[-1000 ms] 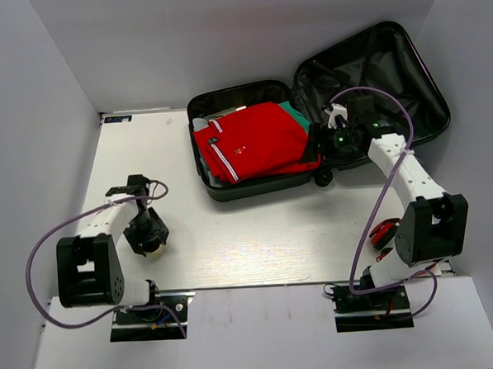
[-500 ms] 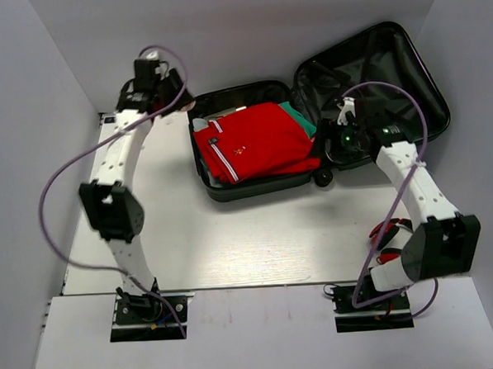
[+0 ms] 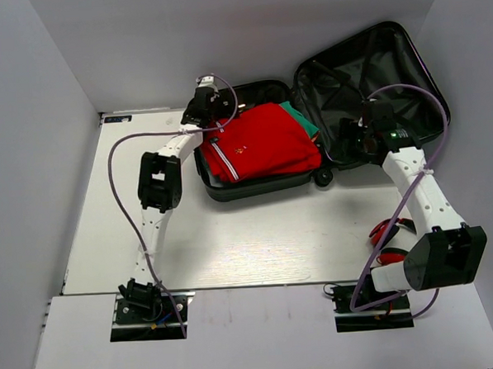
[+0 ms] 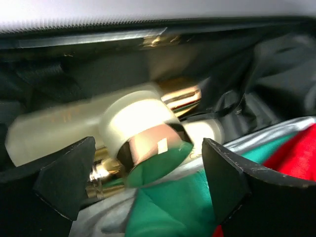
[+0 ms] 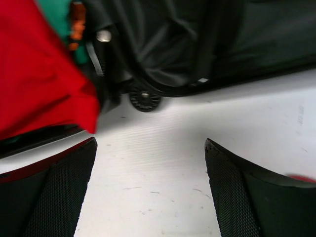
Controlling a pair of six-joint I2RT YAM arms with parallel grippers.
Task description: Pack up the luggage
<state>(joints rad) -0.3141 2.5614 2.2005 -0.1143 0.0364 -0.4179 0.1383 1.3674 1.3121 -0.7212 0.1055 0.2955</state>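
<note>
The luggage (image 3: 255,188) lies open at the back of the table, its lid (image 3: 389,61) leaning up to the right. A red garment (image 3: 261,142) lies in it on a green one (image 3: 303,119). My left gripper (image 3: 201,112) is over the case's back left corner. In the left wrist view it (image 4: 148,182) is open, and a blurred cream roll of tape lies by the green cloth (image 4: 173,207) just beyond its fingertips. My right gripper (image 3: 350,142) is open and empty beside the lid; in its wrist view it (image 5: 150,192) is above bare table near a case wheel (image 5: 144,98).
A red and black object (image 3: 385,231) lies on the table at the right, beside the right arm. White walls close in the table on the left, back and right. The red garment's corner (image 5: 39,74) overhangs the case's front rim.
My left arm swung from the near left of the table to the back left wall, then over the case's back corner. My right gripper drew back to the right from the red garment.
</note>
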